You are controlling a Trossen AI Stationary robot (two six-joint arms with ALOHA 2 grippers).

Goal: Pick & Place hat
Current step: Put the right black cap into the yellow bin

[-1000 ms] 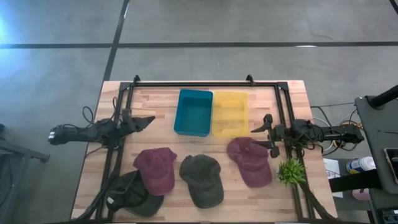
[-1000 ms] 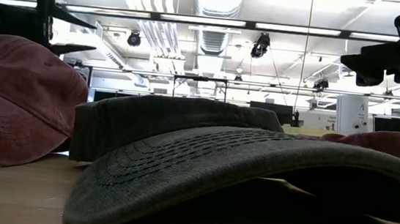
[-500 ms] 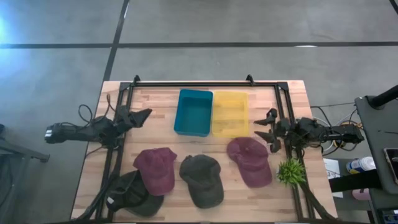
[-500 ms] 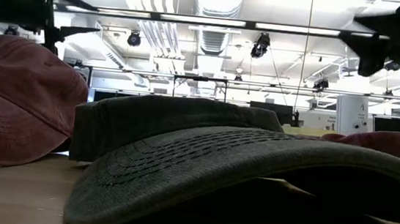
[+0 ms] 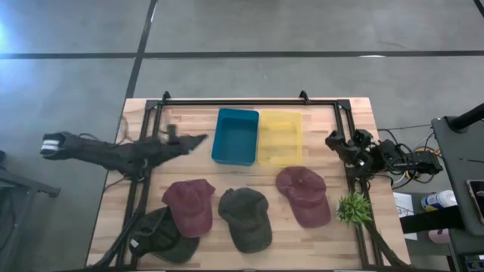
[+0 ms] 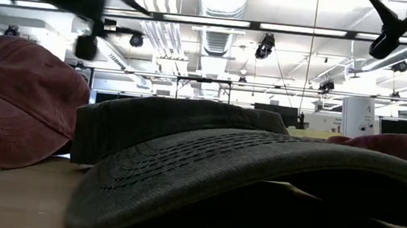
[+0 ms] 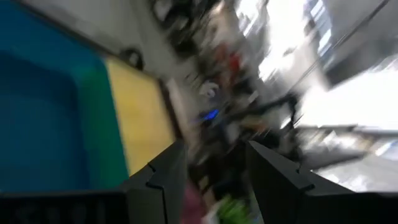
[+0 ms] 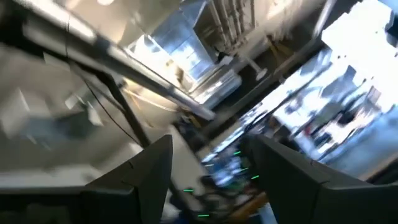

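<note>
Several caps lie crown-up on the wooden table: a maroon one [image 5: 189, 205], a dark olive one [image 5: 244, 217] that fills the low view [image 6: 243, 170], a second maroon one [image 5: 304, 195], and another olive one [image 5: 162, 236] half under the left maroon cap. My left gripper [image 5: 195, 140] [image 7: 214, 171] is open in the air just left of the blue bin [image 5: 235, 136]. My right gripper [image 5: 335, 142] [image 8: 214, 165] is open, tipped upward, right of the yellow bin [image 5: 280, 137] and beyond the right maroon cap.
The blue and yellow bins sit side by side at the table's far middle. A small green plant [image 5: 354, 208] stands near the right edge beside the right maroon cap. A black frame [image 5: 249, 100] runs along the far and side edges. Bare wood lies between bins and caps.
My left arm has stretched out toward the table's right, bringing its gripper up close to the blue bin. My right gripper has drawn back toward the right and far edges, away from the right maroon cap, and tipped upward. The caps have stayed put.
</note>
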